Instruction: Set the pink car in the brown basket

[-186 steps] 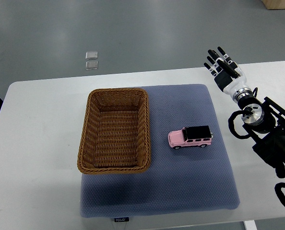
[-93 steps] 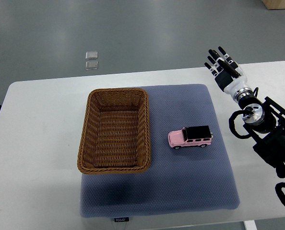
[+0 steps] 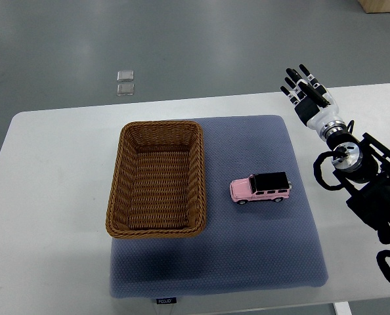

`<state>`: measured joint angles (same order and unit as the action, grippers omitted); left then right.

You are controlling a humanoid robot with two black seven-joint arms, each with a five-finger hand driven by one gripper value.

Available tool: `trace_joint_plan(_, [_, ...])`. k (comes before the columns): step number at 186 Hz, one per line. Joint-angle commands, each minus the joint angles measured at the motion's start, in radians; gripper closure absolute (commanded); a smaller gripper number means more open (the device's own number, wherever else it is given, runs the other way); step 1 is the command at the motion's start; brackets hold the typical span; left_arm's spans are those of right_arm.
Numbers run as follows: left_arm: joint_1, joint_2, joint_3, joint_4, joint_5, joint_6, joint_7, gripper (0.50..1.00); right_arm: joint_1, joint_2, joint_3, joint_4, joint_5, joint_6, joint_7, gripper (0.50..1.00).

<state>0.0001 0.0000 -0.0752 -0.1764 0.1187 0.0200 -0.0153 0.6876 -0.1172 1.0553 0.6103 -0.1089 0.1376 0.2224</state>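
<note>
A white table (image 3: 57, 197) is seen across the frame, with a blue-grey mat (image 3: 260, 256) laid on it. On the mat's left part, the brown basket (image 3: 157, 178) is seen, holding nothing. Right of centre, the pink car (image 3: 261, 188) is found on the mat, apart from the basket. At the upper right, the right hand (image 3: 306, 92) is held with fingers extended and nothing grasped, well apart from the car.
</note>
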Motion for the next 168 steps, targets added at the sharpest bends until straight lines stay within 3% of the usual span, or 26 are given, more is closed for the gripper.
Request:
trace_joint_plan(1, [0.000, 0.000, 0.000, 0.000, 0.001, 0.000, 0.000, 0.500, 0.001, -0.001, -0.001, 0.000, 0.000, -0.001, 0.002, 0.595])
trace_joint_plan(106, [0.000, 0.000, 0.000, 0.000, -0.001, 0.000, 0.000, 0.500, 0.043, -0.048, -0.043, 0.040, -0.014, -0.056, -0.005, 0.595])
trace_joint_plan(168, [0.000, 0.000, 0.000, 0.000, -0.001, 0.000, 0.000, 0.500, 0.115, -0.205, -0.296, 0.112, -0.222, -0.076, -0.014, 0.597])
